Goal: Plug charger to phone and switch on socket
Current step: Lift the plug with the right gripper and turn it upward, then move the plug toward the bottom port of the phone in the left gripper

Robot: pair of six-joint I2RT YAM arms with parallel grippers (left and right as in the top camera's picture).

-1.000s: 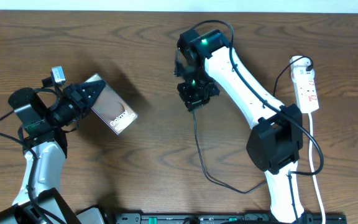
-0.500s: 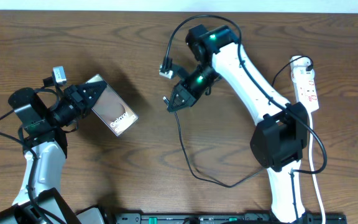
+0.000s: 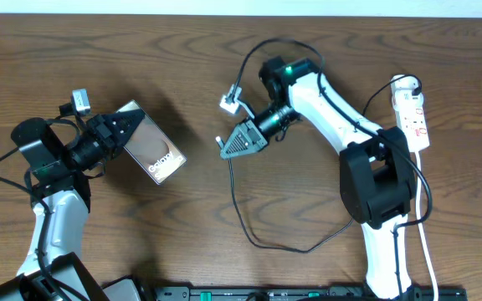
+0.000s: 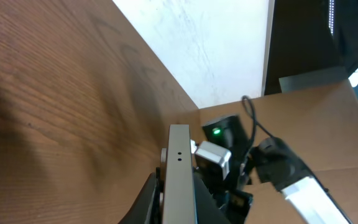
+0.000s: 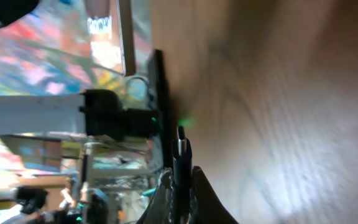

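The left gripper (image 3: 117, 131) was clamped on one end of the phone (image 3: 153, 149), held tilted near the table's (image 3: 199, 75) left side. The right gripper (image 3: 227, 150) was closed on the tip of the charger (image 5: 180, 144), its cable looping toward the near edge. Bare wood lay open between phone and tip. The socket (image 3: 414, 117) sat by the right edge. One phone, one charger, one socket, two arms

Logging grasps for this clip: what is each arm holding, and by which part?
Left gripper: jaws on the phone, at the end away from its Galaxy text. Right gripper: jaws on the charger just behind its connector tip.
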